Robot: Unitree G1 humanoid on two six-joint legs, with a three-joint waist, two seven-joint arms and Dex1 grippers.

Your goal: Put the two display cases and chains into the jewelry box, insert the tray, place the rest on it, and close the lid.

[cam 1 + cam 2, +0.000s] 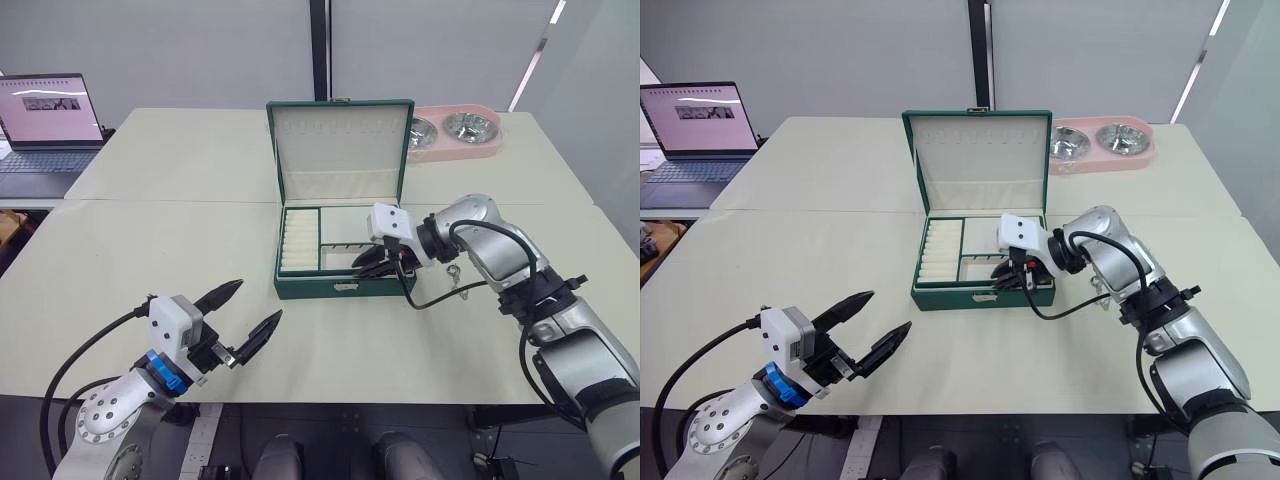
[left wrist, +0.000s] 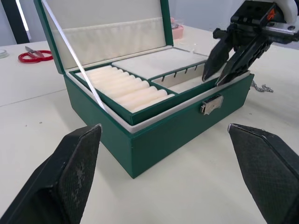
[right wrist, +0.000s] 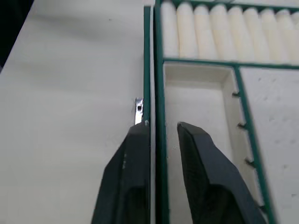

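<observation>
The dark green jewelry box (image 1: pixel 318 288) stands open at the table's middle, its lid (image 1: pixel 340 150) upright. The tray (image 1: pixel 300 240), with cream ring rolls on its left side, sits inside the box. My right gripper (image 1: pixel 362 264) hovers at the box's front right edge. It is open by a narrow gap, and its fingertips (image 3: pixel 140 135) straddle the tray's front wall. One silver chain (image 1: pixel 455 272) lies on the table just right of the box. My left gripper (image 1: pixel 255 302) is wide open and holds nothing, near the table's front left. The display cases are hidden.
A pink double pet bowl (image 1: pixel 455 132) sits behind the box at the back right. A laptop (image 1: pixel 45 125) is on the far left table. Red scissors (image 2: pixel 32 56) lie on the table beyond the box in the left wrist view.
</observation>
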